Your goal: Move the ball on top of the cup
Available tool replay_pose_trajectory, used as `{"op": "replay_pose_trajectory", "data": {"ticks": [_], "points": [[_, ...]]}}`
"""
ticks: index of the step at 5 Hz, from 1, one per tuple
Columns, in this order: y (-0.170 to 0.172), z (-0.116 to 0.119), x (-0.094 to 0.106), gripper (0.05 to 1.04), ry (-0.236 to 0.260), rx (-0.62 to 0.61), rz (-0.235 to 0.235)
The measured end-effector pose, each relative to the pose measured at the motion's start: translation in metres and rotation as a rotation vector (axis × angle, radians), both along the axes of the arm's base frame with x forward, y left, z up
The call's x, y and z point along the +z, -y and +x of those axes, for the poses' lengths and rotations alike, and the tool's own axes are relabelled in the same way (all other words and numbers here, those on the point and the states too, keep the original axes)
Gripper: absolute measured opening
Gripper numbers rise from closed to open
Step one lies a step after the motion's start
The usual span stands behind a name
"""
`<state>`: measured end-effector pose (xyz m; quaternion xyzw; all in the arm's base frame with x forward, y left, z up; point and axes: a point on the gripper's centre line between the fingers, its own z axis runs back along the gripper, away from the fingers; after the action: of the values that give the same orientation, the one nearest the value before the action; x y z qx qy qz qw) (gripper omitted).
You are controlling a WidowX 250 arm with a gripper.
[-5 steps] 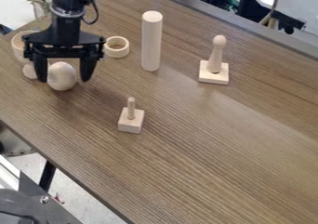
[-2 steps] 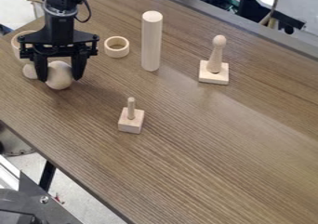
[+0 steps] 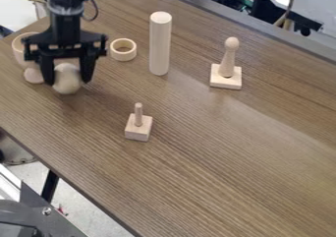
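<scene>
Camera view: a brown table (image 3: 230, 152) is spreading wide; at upper left, a black gripper (image 3: 68, 82) is hanging, a pale cup (image 3: 17, 49) partly showing behind — its fingers are grasping the wooden ball (image 3: 66, 85) between them.

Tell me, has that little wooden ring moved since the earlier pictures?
No. The wooden ring sits in the same spot on the table, with the same small gap to the tall cylinder beside it.
</scene>
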<state>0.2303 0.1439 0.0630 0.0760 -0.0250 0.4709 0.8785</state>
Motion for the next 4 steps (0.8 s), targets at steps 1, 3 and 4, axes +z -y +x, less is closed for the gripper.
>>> {"op": "replay_pose_trajectory", "data": {"ticks": [1,3,4], "points": [[0.011,0.017,0.044,0.723,0.110,-0.056,0.030],[0.005,0.025,0.083,0.723,0.204,-0.058,0.093],[-0.022,0.024,0.091,0.722,0.224,0.004,0.124]]}}
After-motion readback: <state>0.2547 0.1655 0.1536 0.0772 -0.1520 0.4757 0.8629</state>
